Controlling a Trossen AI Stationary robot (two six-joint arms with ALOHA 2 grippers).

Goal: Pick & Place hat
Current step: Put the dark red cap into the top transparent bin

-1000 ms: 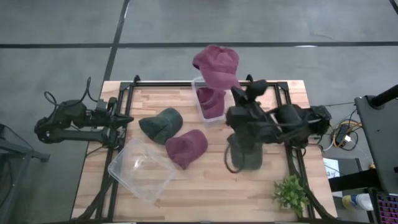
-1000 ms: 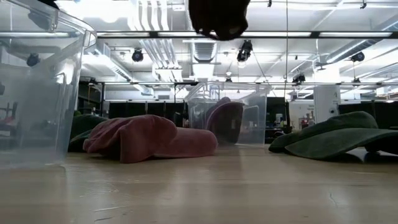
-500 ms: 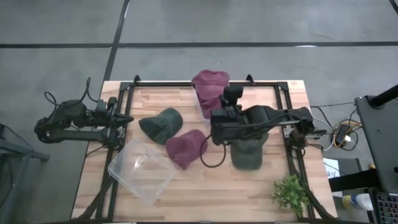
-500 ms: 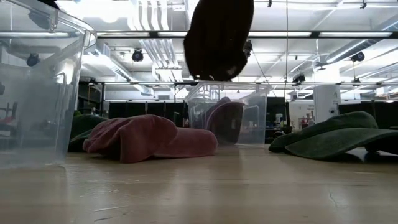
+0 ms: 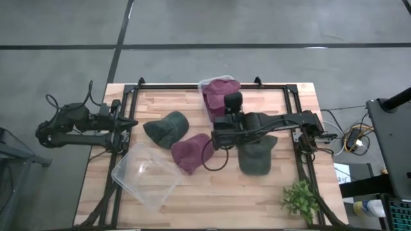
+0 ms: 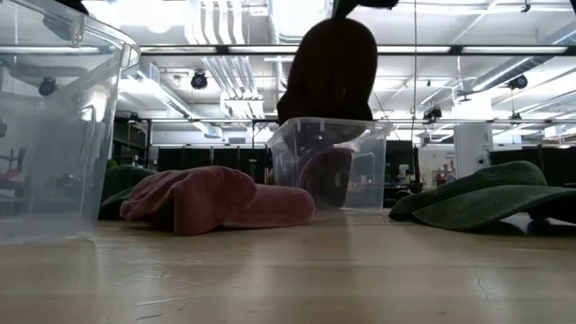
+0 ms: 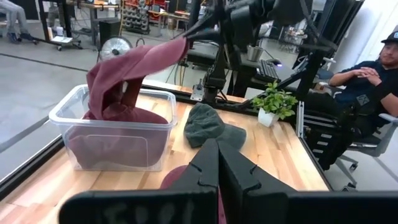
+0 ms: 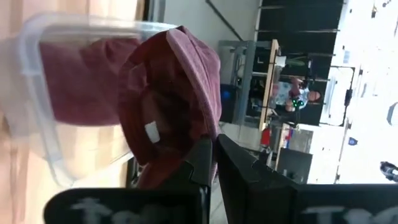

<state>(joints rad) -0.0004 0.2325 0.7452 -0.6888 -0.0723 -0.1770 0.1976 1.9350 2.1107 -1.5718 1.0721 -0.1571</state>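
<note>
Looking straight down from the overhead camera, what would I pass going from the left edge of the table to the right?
Left gripper → dark green hat → maroon hat on the table → clear bin at the back → second green hat → small potted plant.

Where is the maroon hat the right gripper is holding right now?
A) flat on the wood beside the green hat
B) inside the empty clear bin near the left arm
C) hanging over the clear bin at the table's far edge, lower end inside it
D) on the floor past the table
C: the right gripper is shut on the maroon hat, which drapes down into the clear bin that already holds another maroon hat.
</note>
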